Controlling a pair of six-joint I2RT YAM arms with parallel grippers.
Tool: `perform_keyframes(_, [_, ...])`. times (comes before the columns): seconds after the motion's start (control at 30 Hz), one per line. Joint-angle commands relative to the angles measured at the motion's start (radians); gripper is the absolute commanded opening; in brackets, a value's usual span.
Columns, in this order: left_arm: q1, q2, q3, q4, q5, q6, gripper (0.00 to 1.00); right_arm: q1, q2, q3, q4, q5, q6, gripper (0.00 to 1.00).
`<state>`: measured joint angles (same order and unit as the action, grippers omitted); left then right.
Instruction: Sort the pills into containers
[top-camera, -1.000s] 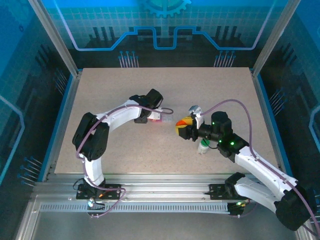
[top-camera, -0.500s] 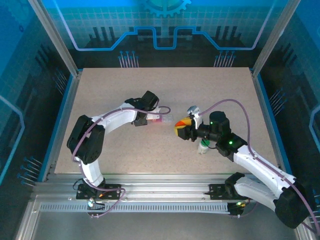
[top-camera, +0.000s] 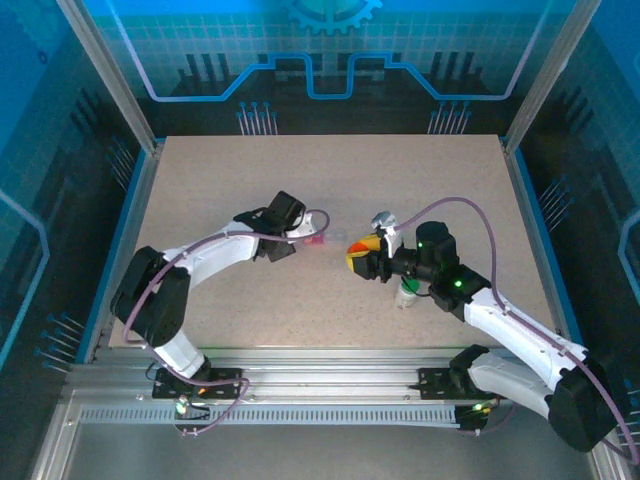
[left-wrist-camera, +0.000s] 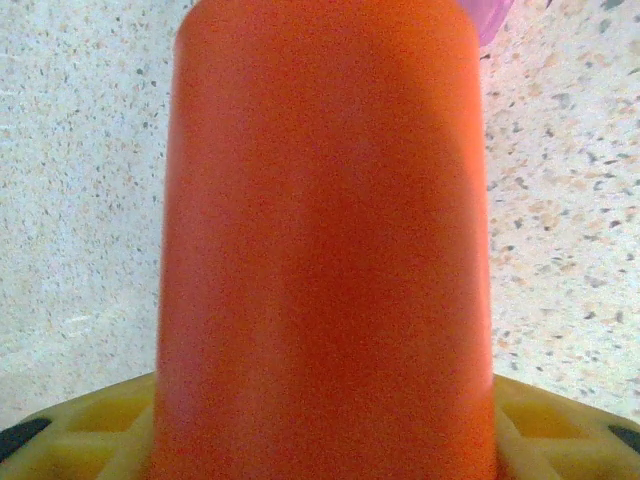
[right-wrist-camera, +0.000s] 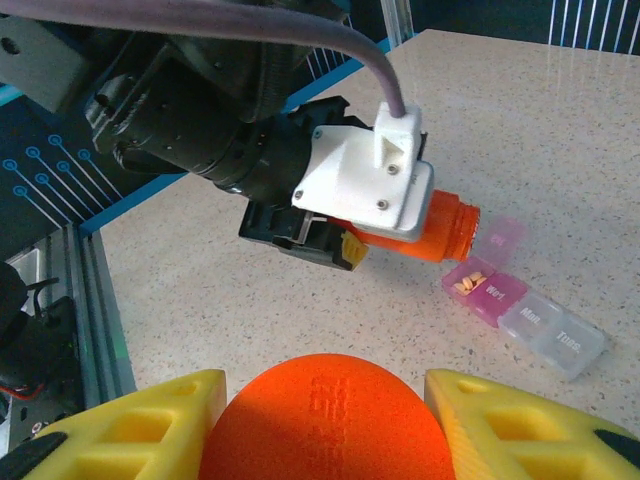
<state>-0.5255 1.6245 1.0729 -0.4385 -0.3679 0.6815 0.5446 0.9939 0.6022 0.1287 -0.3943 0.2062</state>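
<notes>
1. Left gripper (top-camera: 284, 238), centre-left of the top view: it has backed off leftward from the pill box. Jaws partly closed, clamped on an open orange bottle (left-wrist-camera: 325, 250) lying near horizontal, mouth toward the box.
2. My read: pour into that cell is done, arm clearing out. Colourless cells not yet served.
3. Pill box (right-wrist-camera: 520, 310), lower right of the right-wrist view: flat on the table (top-camera: 200, 180), near the bottle mouth. Pink-tinted cell has its lid up with a few pale pills (right-wrist-camera: 470, 283) inside. Colourless cells are shut, no pills visible.
4. Right gripper (top-camera: 362, 257), right of the box: barely shifted, clamped on an orange round-ended piece (right-wrist-camera: 320, 420). Cap or bottle, can't tell.
</notes>
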Motion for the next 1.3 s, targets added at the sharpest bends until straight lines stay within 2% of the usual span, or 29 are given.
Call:
perform_keyframes(0.0, [0.009,-0.099,-0.058,0.122,0.064,-0.109,0.06,0.015,0.0,0.021,0.051,-0.03,0.006,0.24])
perform_keyframes(0.17, [0.006,-0.224,-0.185,0.285,0.116,-0.24,0.06,0.015,0.018,0.037,0.04,-0.003,-0.008,0.24])
perform_keyframes(0.3, [0.005,-0.39,-0.317,0.469,0.218,-0.359,0.06,0.015,0.031,0.119,-0.051,-0.007,-0.008,0.23])
perform_keyframes(0.4, [0.005,-0.558,-0.453,0.719,0.363,-0.451,0.06,0.015,-0.002,0.184,-0.117,-0.017,0.011,0.23])
perform_keyframes(0.5, [0.005,-0.668,-0.619,1.11,0.503,-0.536,0.08,0.015,-0.056,0.251,-0.154,-0.022,0.033,0.23])
perform_keyframes(0.57, [0.004,-0.661,-0.683,1.335,0.566,-0.592,0.09,0.015,-0.081,0.287,-0.164,-0.029,0.034,0.23])
perform_keyframes(0.77, [-0.018,-0.521,-0.748,1.795,0.69,-0.7,0.08,0.015,-0.088,0.345,-0.036,-0.032,0.063,0.23])
perform_keyframes(0.9, [-0.023,-0.448,-0.718,1.838,0.769,-0.736,0.08,0.017,-0.053,0.339,0.097,-0.064,0.082,0.23])
perform_keyframes(1.03, [-0.051,-0.425,-0.697,1.821,0.816,-0.732,0.08,0.017,0.0,0.35,0.136,-0.041,0.067,0.22])
perform_keyframes(1.27, [-0.077,-0.425,-0.628,1.616,0.817,-0.74,0.07,0.017,0.06,0.35,0.227,-0.109,0.076,0.22])
